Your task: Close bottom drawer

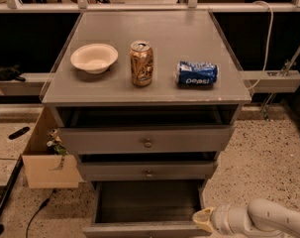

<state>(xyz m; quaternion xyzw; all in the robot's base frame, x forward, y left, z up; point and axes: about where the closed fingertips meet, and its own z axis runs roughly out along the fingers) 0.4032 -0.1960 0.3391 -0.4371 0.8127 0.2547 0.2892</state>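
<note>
Gaping open at the foot of the grey table (pixel 80 93), the bottom drawer (pixel 147 205), lowest of three, is standing pulled out, with the robot's jaws hovering at its front right corner; they are closed. One bowl (pixel 94 57), one upright can (pixel 141 63) and one toppled Pepsi can (pixel 197 74) are sitting on top.

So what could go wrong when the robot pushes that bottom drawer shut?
1. The end effector is by the right front corner of the bottom drawer, not its middle. A push from there might twist the drawer so it jams.
2. A hard shove could shake the cabinet. The standing can might tip, and the Pepsi can, lying on its side, might roll.
</note>
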